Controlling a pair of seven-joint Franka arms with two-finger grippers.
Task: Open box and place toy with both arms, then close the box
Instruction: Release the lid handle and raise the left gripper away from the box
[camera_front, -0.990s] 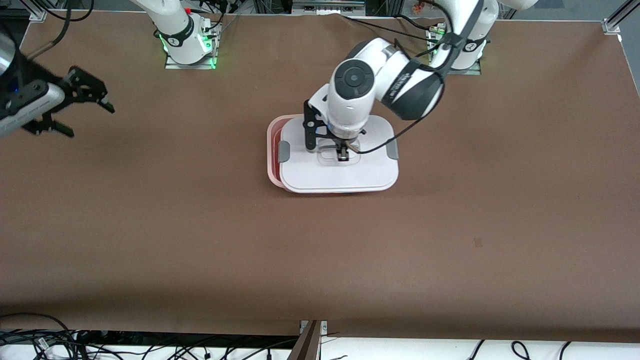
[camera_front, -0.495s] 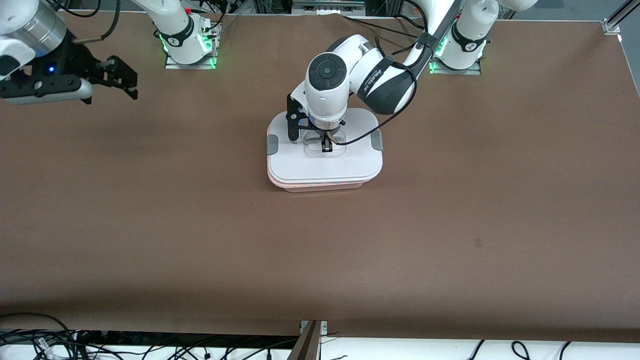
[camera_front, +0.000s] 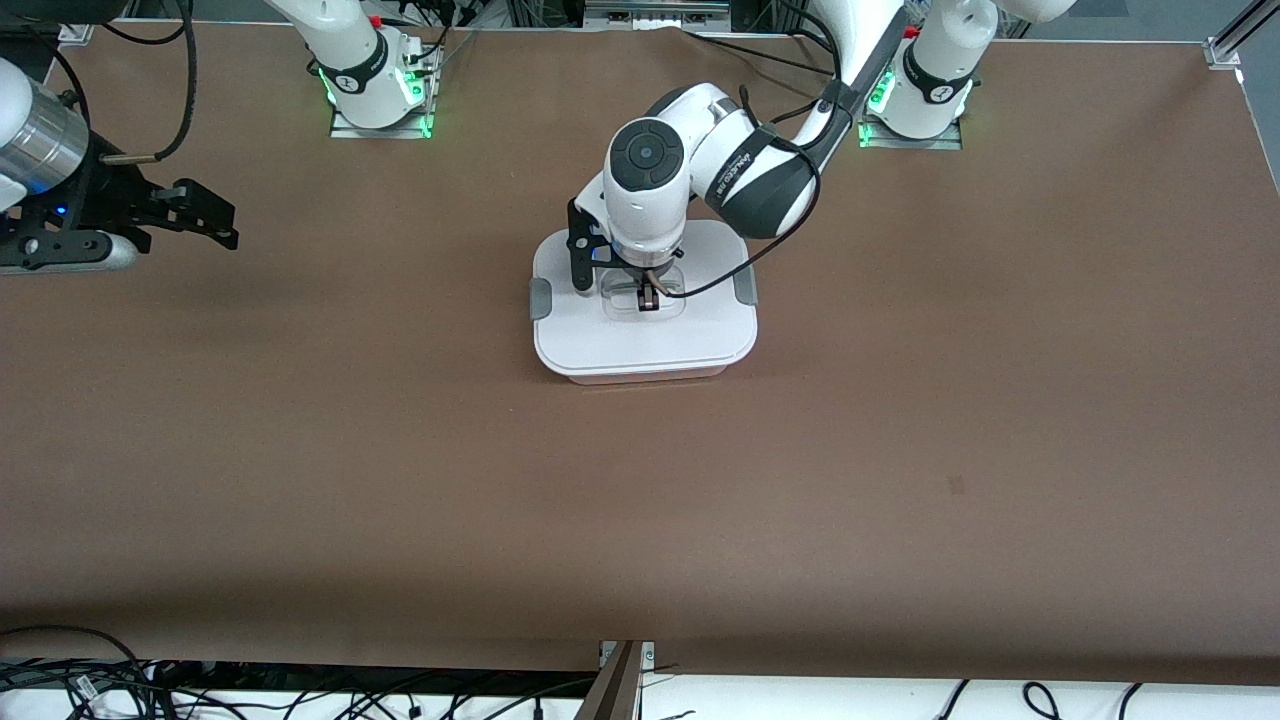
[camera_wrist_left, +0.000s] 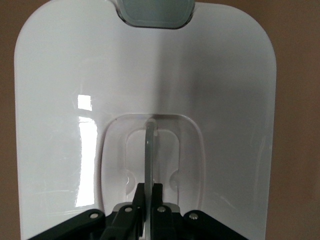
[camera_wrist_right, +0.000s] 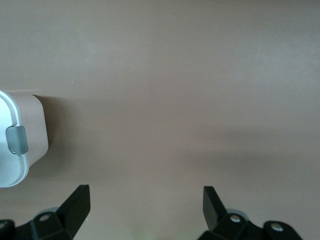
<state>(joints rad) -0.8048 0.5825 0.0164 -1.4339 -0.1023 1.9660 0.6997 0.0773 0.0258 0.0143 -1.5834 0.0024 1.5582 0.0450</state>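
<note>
The box (camera_front: 645, 340) stands in the middle of the table with its white lid flat on it and grey clips (camera_front: 540, 299) at both ends. My left gripper (camera_front: 647, 300) is over the lid's middle and shut on the upright clear handle (camera_wrist_left: 151, 150); in the left wrist view the gripper (camera_wrist_left: 151, 187) pinches the thin handle between both fingers. My right gripper (camera_front: 205, 215) is open and empty, in the air over bare table at the right arm's end; its wrist view shows the gripper (camera_wrist_right: 145, 192) spread wide, with the box's end (camera_wrist_right: 30, 130) off to one side. The toy is hidden.
The brown table (camera_front: 900, 450) carries nothing else. The arm bases (camera_front: 375, 90) stand along the edge farthest from the front camera. Cables (camera_front: 100, 680) lie below the table's near edge.
The left gripper carried the lid toward the right arm's end and down; it now lies squarely on the box, the pink rim covered. The right arm swung about at its end.
</note>
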